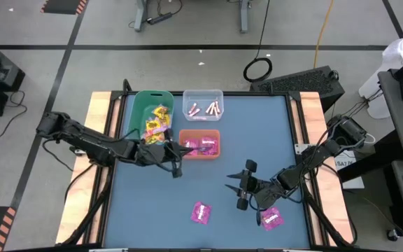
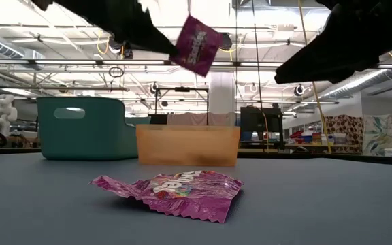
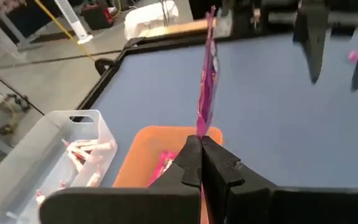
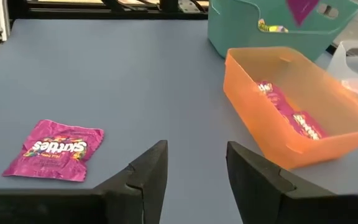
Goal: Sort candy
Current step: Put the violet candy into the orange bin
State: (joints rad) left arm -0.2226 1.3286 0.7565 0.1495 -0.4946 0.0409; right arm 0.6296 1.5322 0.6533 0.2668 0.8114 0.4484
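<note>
My left gripper (image 3: 199, 144) is clenched on the edge of a magenta Skittles packet (image 3: 206, 81), holding it upright in the air above the orange bin (image 1: 200, 155), which already holds magenta packets. My right gripper (image 4: 194, 163) hovers released, jaws apart, over the blue table (image 1: 257, 140); a second magenta packet (image 4: 56, 149) lies flat near it and a third (image 1: 271, 219) under my right arm. The green bin (image 1: 140, 109) holds yellow packets; the clear bin (image 1: 203, 98) holds pale sticks.
</note>
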